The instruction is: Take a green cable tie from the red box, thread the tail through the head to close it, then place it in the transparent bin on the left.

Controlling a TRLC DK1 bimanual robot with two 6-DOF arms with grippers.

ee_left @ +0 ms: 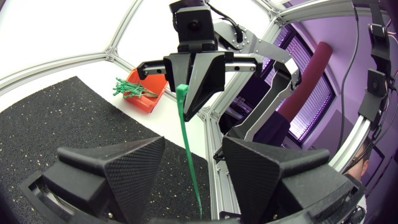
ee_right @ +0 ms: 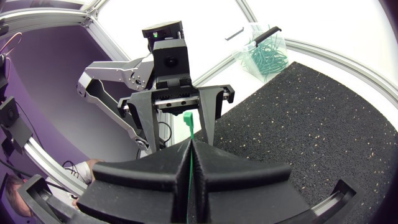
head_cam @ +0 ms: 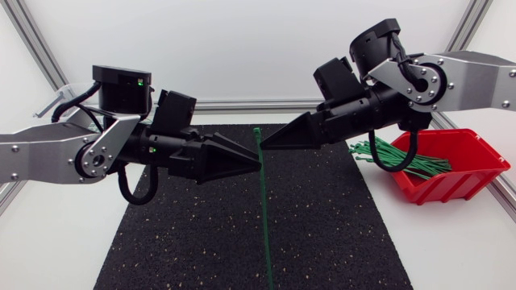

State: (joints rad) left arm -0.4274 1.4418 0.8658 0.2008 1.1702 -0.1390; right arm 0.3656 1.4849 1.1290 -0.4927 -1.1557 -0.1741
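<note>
Right hand (head_cam: 263,145) pinched shut on green cable tie (head_cam: 264,217) just under head; tail trails free above black mat (head_cam: 339,234). Left hand (head_cam: 258,163) spread wide around strap, not gripping. Best: close left further down tail, keep head exposed for threading.

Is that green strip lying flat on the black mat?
No, the cable tie hangs upright, pinched near its top by the right gripper.

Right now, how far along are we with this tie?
Done: one tie is out of the box. In hand: right gripper shut on it, tie straight, unthreaded; left gripper open around it. Left: threading, then the bin.
</note>
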